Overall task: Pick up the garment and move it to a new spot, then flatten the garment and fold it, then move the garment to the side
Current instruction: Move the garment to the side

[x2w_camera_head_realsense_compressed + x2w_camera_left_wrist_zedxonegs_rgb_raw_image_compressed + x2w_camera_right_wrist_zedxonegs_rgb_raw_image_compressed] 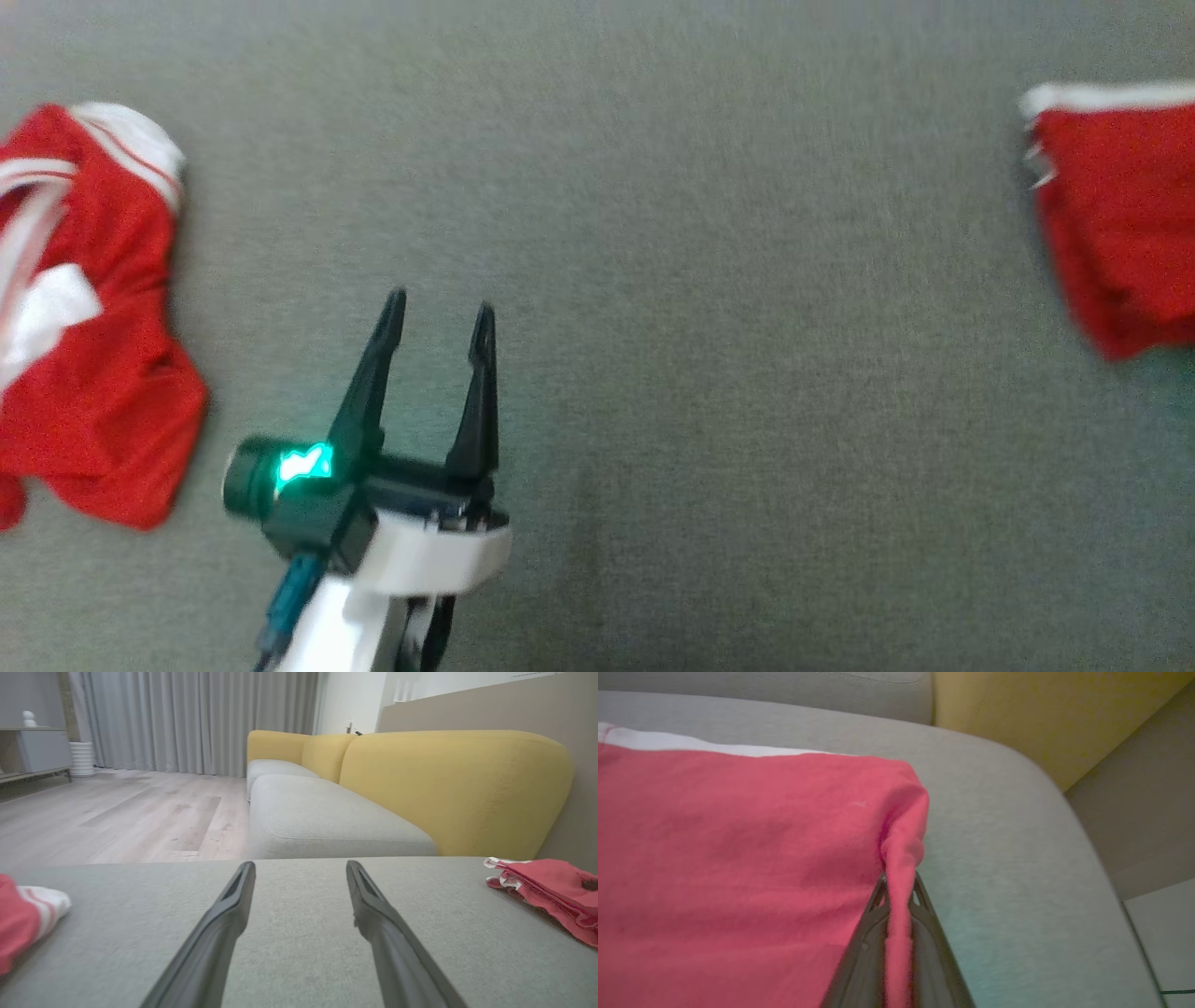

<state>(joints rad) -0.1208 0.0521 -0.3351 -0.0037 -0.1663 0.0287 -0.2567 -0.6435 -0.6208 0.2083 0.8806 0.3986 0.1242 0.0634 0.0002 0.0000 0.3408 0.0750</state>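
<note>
A wide grey sofa seat is backed by a yellow backrest. The red garment is laid at the seat's right end, and a fold of its edge is pinched in the right gripper. A second red garment, white-trimmed, is seen crumpled at the left. Between the two, the left gripper is held spread over bare fabric.

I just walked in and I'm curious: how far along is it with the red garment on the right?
Nearly finished. It looks folded already and moved to the right side. In hand: the right tool is shut on a pinched fold of the red garment, which lies on the grey cushion. The left tool hangs open over bare cushion. To do: the last of the setting aside, letting go.
</note>
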